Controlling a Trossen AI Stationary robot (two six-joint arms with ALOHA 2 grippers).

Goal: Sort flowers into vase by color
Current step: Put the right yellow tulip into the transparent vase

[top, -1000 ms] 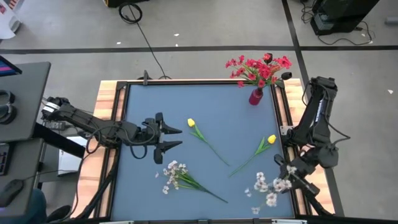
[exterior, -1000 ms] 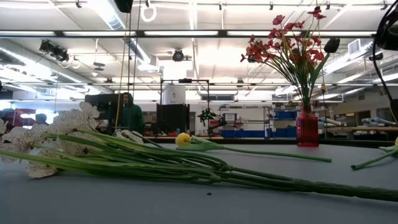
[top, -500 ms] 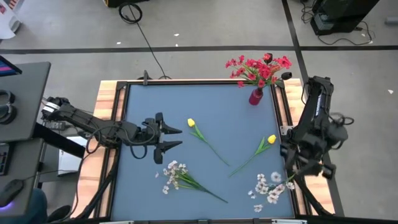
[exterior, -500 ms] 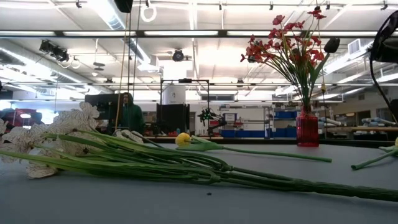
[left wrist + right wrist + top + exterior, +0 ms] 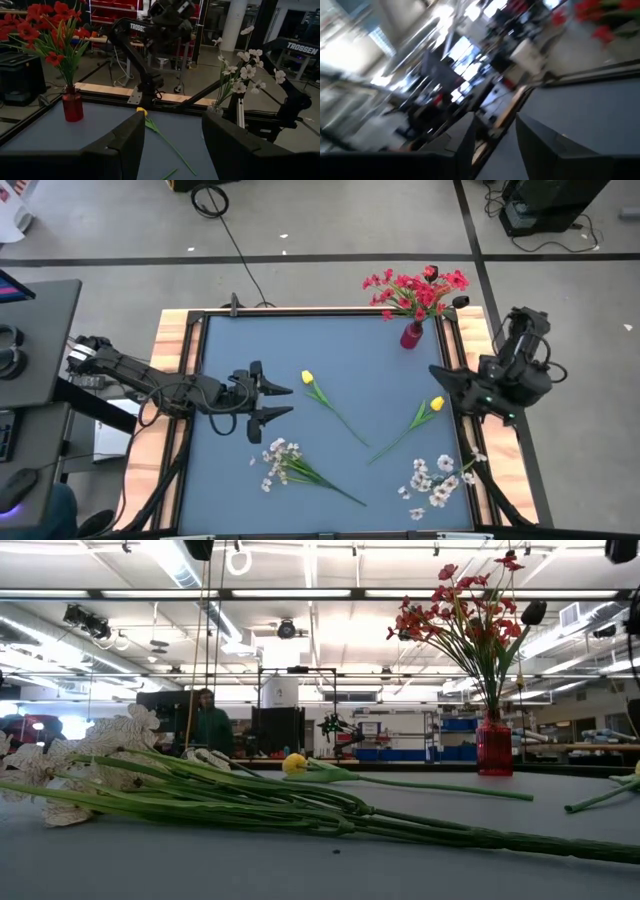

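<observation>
A red vase [image 5: 411, 335] with red flowers [image 5: 418, 288] stands at the table's far right. Two yellow tulips [image 5: 307, 378] [image 5: 437, 404] lie on the blue mat. One white spray [image 5: 280, 460] lies near the near edge. A second white spray [image 5: 435, 478] stands upright at the near right edge [image 5: 240, 70]; what holds its stem foot I cannot tell. My left gripper [image 5: 282, 401] hovers open left of the first tulip. My right gripper [image 5: 440, 375] is open and raised over the right edge, above the second tulip, touching nothing.
Wooden rails and a black frame [image 5: 300, 311] border the mat. Cables lie on the floor beyond the far edge. In the low view the lying spray's stems [image 5: 300, 805] fill the foreground, with the red vase [image 5: 494, 747] behind. A person [image 5: 208, 725] stands far off in the room.
My right gripper has left the white spray at the near right corner, risen, moved toward the far edge and swung round toward the table's left. The spray has shifted a little and stays at the right edge. My left arm has kept still.
</observation>
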